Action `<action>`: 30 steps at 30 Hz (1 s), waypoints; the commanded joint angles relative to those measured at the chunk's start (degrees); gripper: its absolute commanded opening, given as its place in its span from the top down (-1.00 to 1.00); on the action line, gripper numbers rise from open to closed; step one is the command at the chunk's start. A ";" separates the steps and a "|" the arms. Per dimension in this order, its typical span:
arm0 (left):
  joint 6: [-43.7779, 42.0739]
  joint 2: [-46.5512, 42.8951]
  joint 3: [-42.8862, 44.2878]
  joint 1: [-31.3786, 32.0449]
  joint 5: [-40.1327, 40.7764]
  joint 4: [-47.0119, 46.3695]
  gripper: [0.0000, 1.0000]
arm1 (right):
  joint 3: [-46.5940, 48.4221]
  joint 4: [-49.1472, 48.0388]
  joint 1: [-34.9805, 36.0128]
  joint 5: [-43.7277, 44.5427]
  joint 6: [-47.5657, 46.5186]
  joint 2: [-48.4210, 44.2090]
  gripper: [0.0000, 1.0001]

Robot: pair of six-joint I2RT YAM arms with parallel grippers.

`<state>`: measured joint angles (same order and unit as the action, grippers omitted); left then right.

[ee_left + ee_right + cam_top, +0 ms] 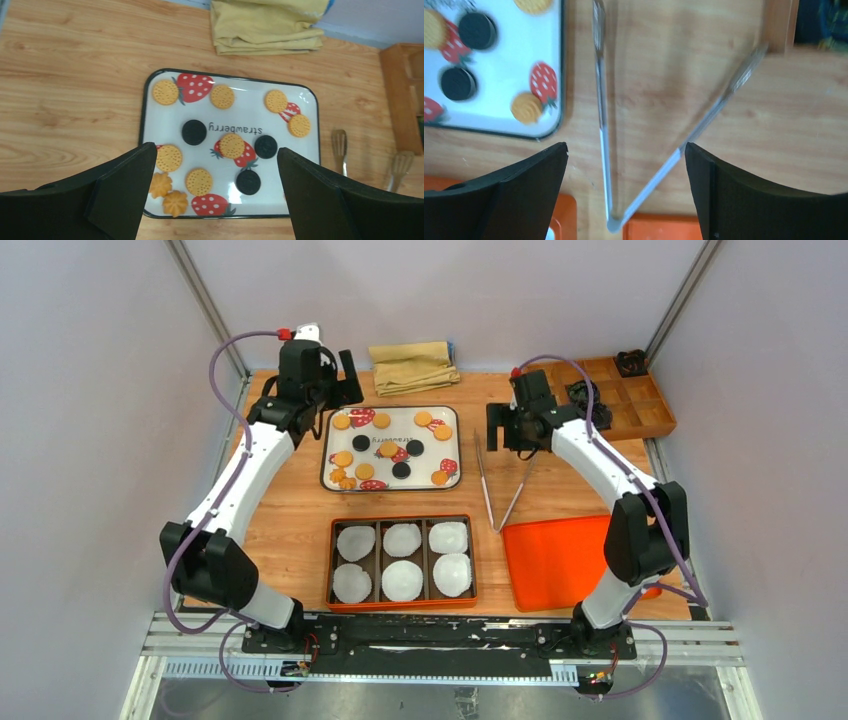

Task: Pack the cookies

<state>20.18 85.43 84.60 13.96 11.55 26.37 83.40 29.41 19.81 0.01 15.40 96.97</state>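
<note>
Nearest the arm bases sits an orange six-compartment box (402,519), a white crinkled paper liner (403,539) in each cell, with a flat orange lid (555,560) to its right. Beyond, metal V-shaped tongs (601,115) lie on the wood; the right gripper (626,147) hovers over them, jaws spread, grasping nothing. Farther back, golden round cookies (222,96) and black round cookies (194,132) lie on a white strawberry-print tray (245,107), beneath the left gripper (215,151), likewise released. A folded yellow cloth (413,366) lies behind.

I read only one word, "strawberry", printed in dark letters on the white rectangular dark-rimmed tray (250,107) with red strawberry pictures; the left wrist view shows it upside down.
</note>
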 commanded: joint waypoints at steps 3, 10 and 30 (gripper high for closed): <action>2.82 0.65 -1.68 0.23 -10.49 -4.68 -0.96 | -10.69 5.72 2.84 2.80 3.08 -6.66 -1.00; 2.67 -0.29 -3.72 0.85 -11.20 -4.90 -0.96 | -17.46 5.98 6.43 1.74 8.92 -8.10 -1.00; 2.04 -5.52 -10.19 0.90 -9.57 -6.60 -0.97 | -18.61 1.44 8.49 7.97 13.41 3.24 -1.00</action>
<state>22.90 81.14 75.48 14.50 0.43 20.60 61.58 31.14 27.42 6.28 27.46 96.53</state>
